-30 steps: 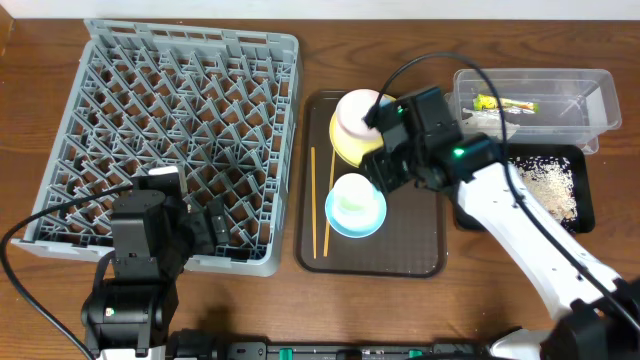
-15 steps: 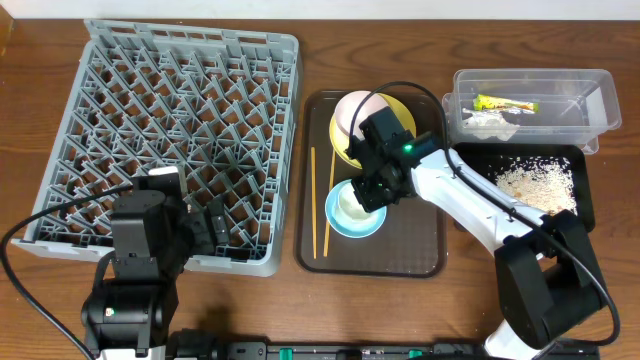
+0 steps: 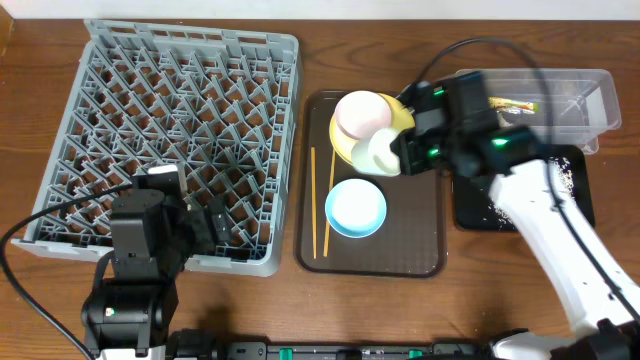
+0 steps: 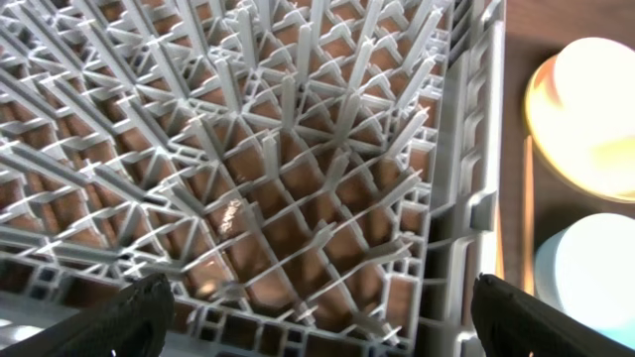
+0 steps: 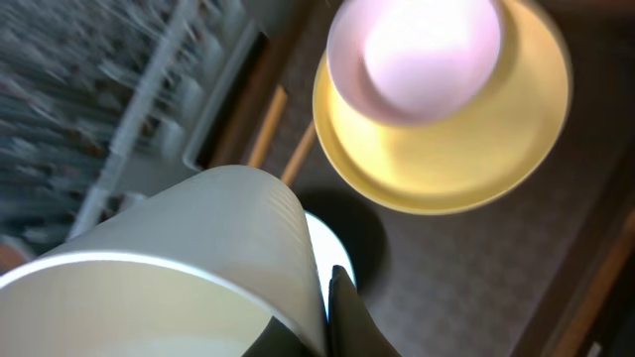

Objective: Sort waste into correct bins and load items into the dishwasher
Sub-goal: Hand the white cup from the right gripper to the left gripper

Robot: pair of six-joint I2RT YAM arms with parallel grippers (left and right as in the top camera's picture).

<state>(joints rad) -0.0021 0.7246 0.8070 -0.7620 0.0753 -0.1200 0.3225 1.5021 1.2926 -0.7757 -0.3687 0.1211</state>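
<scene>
My right gripper (image 3: 395, 152) is shut on the small white cup (image 3: 377, 152), held above the brown tray; in the right wrist view one finger (image 5: 335, 315) presses the cup's wall (image 5: 189, 263). The light blue saucer (image 3: 356, 208) lies bare below. The pink bowl (image 3: 361, 113) sits upside down on the yellow plate (image 3: 402, 118). The chopsticks (image 3: 318, 200) lie left of the saucer. My left gripper (image 4: 317, 327) is open over the grey dish rack's (image 3: 180, 130) front right corner. The wrapper (image 3: 512, 104) lies in the clear tub (image 3: 580, 95). The tissue is hidden.
The brown serving tray (image 3: 415, 250) holds the dishes between the rack and the bins. The black tray (image 3: 582, 195) with rice scraps lies under my right arm, mostly hidden. A black cable loops over the tub.
My right gripper has taken the white cup off the blue saucer, lifted it and swung back to the right. The left arm has not moved.
</scene>
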